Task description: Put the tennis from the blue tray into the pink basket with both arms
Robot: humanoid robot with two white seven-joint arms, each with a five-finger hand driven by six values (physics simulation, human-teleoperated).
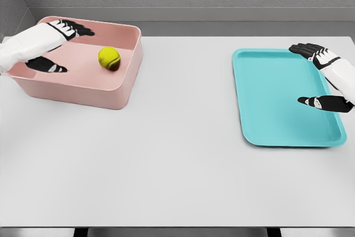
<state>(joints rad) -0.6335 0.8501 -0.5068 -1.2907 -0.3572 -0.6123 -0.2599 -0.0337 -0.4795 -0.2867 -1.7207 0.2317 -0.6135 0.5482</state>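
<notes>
While both arms hung over their containers, the scene stood thus:

Tennis ball: it lay inside the pink basket, on the basket's floor toward its right wall, touched by neither hand.

Pink basket: it sat at the far left of the white table, turned slightly against the table's edges.

Left hand: it reached in from the left over the basket's left half, fingers stretched out and apart, the thumb held lower and nearer, grasping nothing; the ball lay just to its right, apart from it.

Blue tray: it lay flat at the right of the table, well apart from the basket, nothing resting on it.

Right hand: it hovered over the tray's right edge, fingers spread toward the left, thumb nearer, holding nothing.
</notes>
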